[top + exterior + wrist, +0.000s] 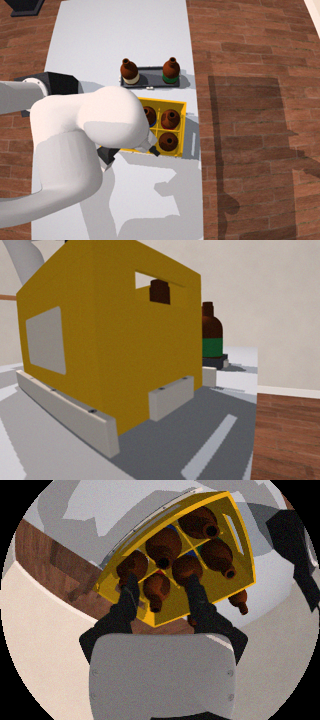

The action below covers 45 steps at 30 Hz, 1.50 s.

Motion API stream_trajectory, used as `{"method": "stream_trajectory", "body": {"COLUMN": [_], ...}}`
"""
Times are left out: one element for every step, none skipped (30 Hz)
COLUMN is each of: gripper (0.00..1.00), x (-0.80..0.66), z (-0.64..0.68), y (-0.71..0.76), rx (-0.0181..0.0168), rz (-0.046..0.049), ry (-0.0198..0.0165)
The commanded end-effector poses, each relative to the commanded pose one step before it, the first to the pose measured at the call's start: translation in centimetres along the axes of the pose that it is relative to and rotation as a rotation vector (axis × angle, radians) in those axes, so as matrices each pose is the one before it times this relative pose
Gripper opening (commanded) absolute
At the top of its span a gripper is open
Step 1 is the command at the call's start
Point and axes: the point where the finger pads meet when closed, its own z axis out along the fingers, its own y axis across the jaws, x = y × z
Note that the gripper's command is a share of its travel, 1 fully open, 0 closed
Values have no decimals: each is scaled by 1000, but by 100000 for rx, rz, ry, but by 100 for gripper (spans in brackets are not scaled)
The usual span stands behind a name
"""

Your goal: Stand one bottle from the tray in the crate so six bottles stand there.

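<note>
Gripper (158, 600) hangs above the crate (183, 121), fingers part open w/ nothing between them; a bottle neck (156, 588) shows below the gap, apart from both fingers, so judged released into its cell. Wrist view shows six brown bottles in the crate, one per cell. Crate sits level on the table (103, 38), boxed in by pale stop blocks (169, 397) at its foot, prob. so it can't slide. Far of it, tray (151, 77) carries two upright bottles: cream label (129, 71) left, green label (170, 71) right, well apart. Placing looks done; arm needs only to clear off.
</note>
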Motion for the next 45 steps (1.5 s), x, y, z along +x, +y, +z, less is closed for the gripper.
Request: {"method": "stream_trajectory", "body": {"gripper": [65,65,65,65,65,65,65,65,65,65,65,65,65,65,65,0,0,0,0,0,0,0,0,0,0,0,0,0,0,0,0,0,0,0,0,0,0,0,0,0,0,0,0,0,0], "x": [-49,0,0,0,0,0,0,0,0,0,0,0,0,0,0,0,0,0,0,0,0,0,0,0,0,0,0,0,0,0,0,0,0,0,0,0,0,0,0,0,0,0,0,0,0], "z": [-652,-103,0,0,-89,-76,-63,-51,-40,-30,-21,-13,-7,-3,0,0,0,0,0,0,0,0,0,0,0,0,0,0,0,0,0,0,0,0,0,0,0,0,0,0,0,0,0,0,0], "y": [-107,-1,0,0,0,0,0,0,0,0,0,0,0,0,0,0,0,0,0,0,0,0,0,0,0,0,0,0,0,0,0,0,0,0,0,0,0,0,0,0,0,0,0,0,0], "rx": [249,2,0,0,1,0,0,0,0,0,0,0,0,0,0,0,0,0,0,0,0,0,0,0,0,0,0,0,0,0,0,0,0,0,0,0,0,0,0,0,0,0,0,0,0], "rz": [60,1,0,0,0,0,0,0,0,0,0,0,0,0,0,0,0,0,0,0,0,0,0,0,0,0,0,0,0,0,0,0,0,0,0,0,0,0,0,0,0,0,0,0,0], "ry": [-184,2,0,0,1,0,0,0,0,0,0,0,0,0,0,0,0,0,0,0,0,0,0,0,0,0,0,0,0,0,0,0,0,0,0,0,0,0,0,0,0,0,0,0,0]}}
